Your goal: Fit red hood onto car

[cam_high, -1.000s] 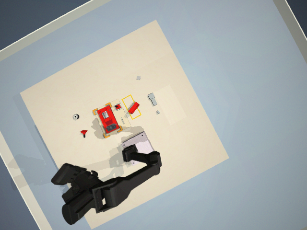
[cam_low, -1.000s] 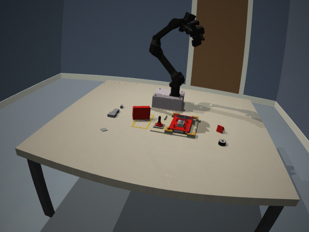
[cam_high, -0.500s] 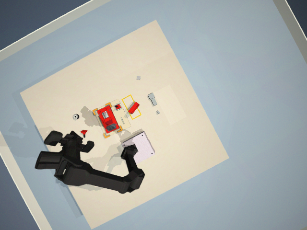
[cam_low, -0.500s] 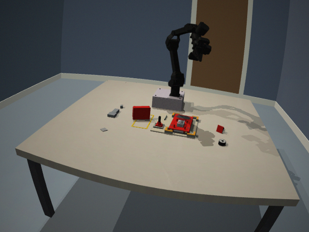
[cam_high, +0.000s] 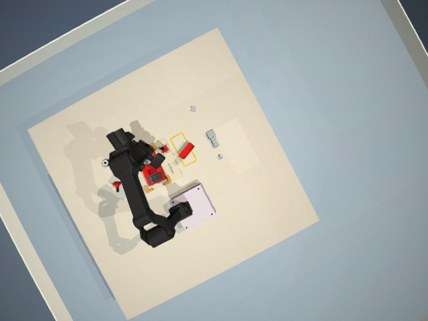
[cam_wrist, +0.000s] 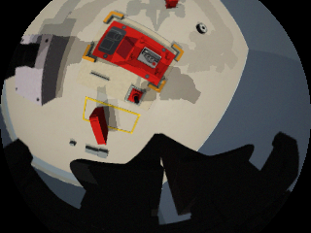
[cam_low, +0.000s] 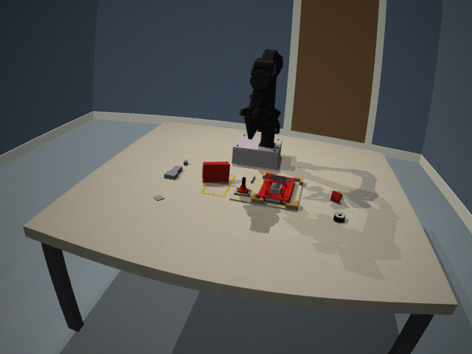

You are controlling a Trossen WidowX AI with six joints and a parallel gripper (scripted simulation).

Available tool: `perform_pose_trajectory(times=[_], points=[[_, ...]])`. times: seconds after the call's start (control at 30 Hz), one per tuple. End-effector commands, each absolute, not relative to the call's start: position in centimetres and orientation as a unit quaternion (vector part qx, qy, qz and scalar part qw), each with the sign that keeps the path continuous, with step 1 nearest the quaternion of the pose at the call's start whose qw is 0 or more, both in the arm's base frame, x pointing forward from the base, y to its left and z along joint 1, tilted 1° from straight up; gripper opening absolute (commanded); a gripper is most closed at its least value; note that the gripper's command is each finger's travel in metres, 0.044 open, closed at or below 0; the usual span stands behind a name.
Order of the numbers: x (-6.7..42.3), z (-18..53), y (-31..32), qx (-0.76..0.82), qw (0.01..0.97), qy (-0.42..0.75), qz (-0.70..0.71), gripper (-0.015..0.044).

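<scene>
A: One gripper (cam_low: 251,133), clenched tight with nothing between its fingers, hanging high above the table (cam_low: 160,243) and touching nothing.

B: And the hood (cam_low: 215,172)?

A: It stands on edge at the rim of a yellow outline (cam_low: 206,189), just beside the jig (cam_low: 297,206). The chassis (cam_low: 268,189) sits in that jig with the grey engine block (cam_low: 275,186) in the middle of the deck.

B: Anything close by?

A: Between hood and jig a small red stand with a black post (cam_low: 243,187). On the far side of the jig, a small red piece (cam_low: 335,196) and a black wheel (cam_low: 339,217). Beyond the hood, a grey block (cam_low: 173,172) and smaller grey bits. From above, the arm (cam_high: 133,193) covers part of the chassis.
</scene>
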State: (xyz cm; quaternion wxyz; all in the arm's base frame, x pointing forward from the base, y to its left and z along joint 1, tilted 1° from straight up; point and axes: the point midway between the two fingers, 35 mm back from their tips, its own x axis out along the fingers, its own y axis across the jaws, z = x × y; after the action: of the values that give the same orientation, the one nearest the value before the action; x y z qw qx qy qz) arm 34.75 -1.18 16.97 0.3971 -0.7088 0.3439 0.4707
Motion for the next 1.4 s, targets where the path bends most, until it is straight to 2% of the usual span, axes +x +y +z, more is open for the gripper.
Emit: perform_pose_trajectory(times=[0.0, 0.2, 0.47, 0.73, 1.37], points=[[34.4, 12.4, -6.5, -0.669, 0.38, 0.37, 0.521, 0.0], [32.1, 7.1, -12.9, -0.612, 0.381, 0.381, 0.579, 0.0], [32.1, 6.4, -13.1, -0.611, 0.381, 0.381, 0.58, 0.0], [32.1, 2.5, -13.2, -0.611, 0.381, 0.381, 0.58, 0.0], [31.2, 2.5, -13.8, -0.61, 0.381, 0.382, 0.58, 0.0]])
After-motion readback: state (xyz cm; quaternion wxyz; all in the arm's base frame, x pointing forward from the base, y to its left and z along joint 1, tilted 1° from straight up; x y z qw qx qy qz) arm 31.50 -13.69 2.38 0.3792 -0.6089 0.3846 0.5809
